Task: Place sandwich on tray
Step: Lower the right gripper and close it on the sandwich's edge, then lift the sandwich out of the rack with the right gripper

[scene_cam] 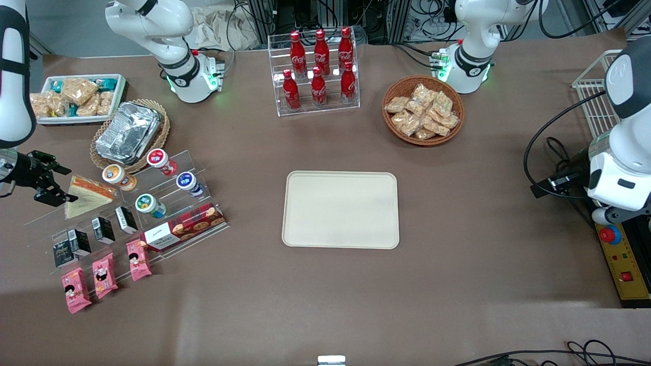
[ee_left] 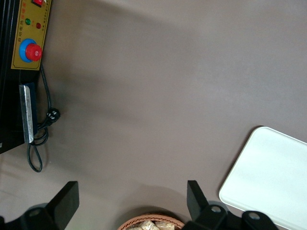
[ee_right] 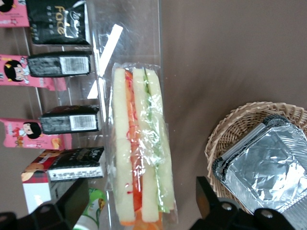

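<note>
Below my tool (scene_cam: 51, 189), on the top step of the clear rack (scene_cam: 168, 213) at the working arm's end of the worktop (scene_cam: 457, 284), lies the sandwich (scene_cam: 87, 194). It stands on edge, its filling edge turned toward my tool. From my wrist camera its long axis runs straight out from between my fingers (ee_right: 72, 201), which stand wide apart, holding nothing, with one end of the sandwich (ee_right: 140, 148) showing between them. My arm is raised and reaches in from the worktop's end, tool pointing down. I judge a descent over it, then closing across the bread faces, would take it. My tray (scene_cam: 341, 209) sits mid-worktop, well apart, bare.
</note>
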Motion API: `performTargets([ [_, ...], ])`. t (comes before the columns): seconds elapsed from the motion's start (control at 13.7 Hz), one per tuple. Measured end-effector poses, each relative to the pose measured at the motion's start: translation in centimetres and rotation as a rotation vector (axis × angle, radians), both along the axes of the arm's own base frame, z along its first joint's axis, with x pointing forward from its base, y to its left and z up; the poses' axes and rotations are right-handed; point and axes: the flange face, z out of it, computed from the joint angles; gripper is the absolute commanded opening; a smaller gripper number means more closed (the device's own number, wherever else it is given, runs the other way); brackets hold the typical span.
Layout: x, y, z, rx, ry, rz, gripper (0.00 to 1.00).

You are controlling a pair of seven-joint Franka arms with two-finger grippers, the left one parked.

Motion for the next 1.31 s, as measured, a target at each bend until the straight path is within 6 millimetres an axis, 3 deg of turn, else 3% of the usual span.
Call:
performTargets([
  [0.51,0.0,0.4,-1.9,-0.008,-0.001,0.003,0.97],
  [0.58,0.1,0.4,-2.1,-0.012,-0.005,0.002,0.89],
  [0.66,0.2,0.4,-2.3,-0.015,-0.011,0.000,0.69],
  [0.73,0.4,0.4,-2.4,-0.018,-0.015,0.004,0.58],
  [1.17,0.9,0.5,-1.9,-0.025,-0.044,0.073,0.38],
  [1.31,1.5,0.3,-1.7,-0.031,-0.058,0.127,0.38],
])
